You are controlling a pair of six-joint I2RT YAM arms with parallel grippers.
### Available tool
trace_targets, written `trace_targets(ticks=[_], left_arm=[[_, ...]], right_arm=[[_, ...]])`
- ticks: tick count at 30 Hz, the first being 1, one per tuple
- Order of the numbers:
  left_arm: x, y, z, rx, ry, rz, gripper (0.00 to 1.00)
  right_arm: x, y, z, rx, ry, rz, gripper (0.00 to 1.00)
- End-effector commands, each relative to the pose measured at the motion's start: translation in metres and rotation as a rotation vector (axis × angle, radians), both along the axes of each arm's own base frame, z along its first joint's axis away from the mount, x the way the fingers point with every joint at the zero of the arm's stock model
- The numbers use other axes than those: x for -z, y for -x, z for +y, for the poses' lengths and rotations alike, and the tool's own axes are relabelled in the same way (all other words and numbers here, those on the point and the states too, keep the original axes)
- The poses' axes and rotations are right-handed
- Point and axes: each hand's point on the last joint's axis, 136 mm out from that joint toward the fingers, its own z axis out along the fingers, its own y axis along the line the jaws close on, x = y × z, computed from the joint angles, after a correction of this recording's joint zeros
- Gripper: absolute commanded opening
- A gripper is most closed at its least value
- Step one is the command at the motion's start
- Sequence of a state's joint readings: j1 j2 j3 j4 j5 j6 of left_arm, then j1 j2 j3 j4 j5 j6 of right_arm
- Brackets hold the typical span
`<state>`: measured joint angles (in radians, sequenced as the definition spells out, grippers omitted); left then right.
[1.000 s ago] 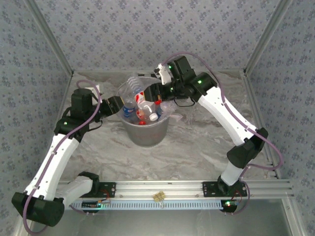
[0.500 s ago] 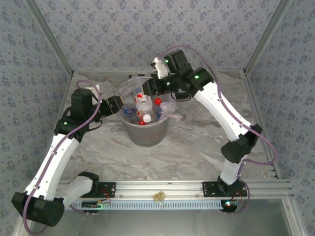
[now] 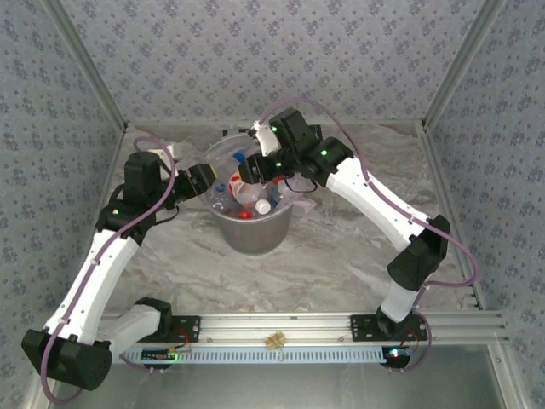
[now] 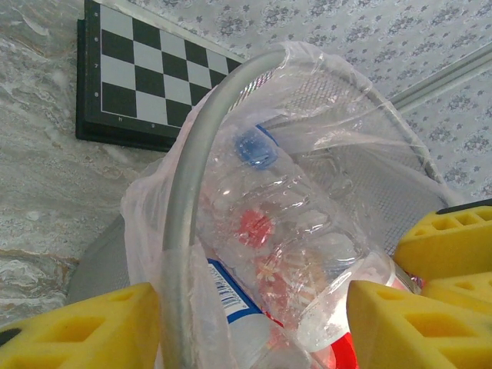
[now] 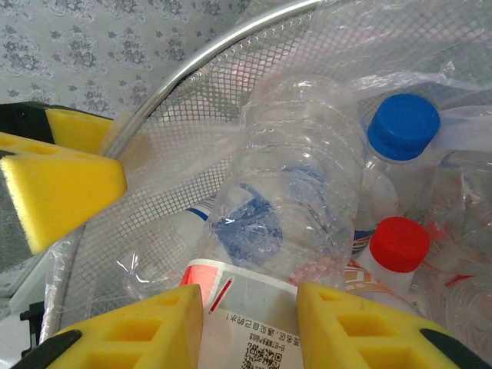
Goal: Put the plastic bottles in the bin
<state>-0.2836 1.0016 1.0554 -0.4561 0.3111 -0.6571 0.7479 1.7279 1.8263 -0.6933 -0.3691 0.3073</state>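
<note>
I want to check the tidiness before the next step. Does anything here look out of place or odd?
Two things. A black-and-white checkerboard lies flat on the table behind the bin, and it is no bottle. In the bin the bottles are heaped; one clear bottle lies tilted on top, near the rim.

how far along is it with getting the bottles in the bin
Nearly done. Done: the bottles in view all sit in the bin. In hand: the right gripper flanks a white-labelled bottle inside it, grip unclear; the left gripper straddles the rim, open. Left: probably just letting go and backing out.
</note>
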Motion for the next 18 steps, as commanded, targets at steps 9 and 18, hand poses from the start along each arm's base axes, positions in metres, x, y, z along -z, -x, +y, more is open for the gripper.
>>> trace_targets(ticks=[9, 18], left_arm=[[0.003, -0.01, -0.016, 0.053, 0.028, 0.014, 0.64], [0.009, -0.02, -0.057, 0.141, 0.029, 0.022, 0.64]], right_arm=[[-0.085, 0.0, -0.05, 0.059, -0.075, -0.17, 0.55], [-0.091, -0.011, -0.168, 0.353, -0.075, -0.185, 0.58]])
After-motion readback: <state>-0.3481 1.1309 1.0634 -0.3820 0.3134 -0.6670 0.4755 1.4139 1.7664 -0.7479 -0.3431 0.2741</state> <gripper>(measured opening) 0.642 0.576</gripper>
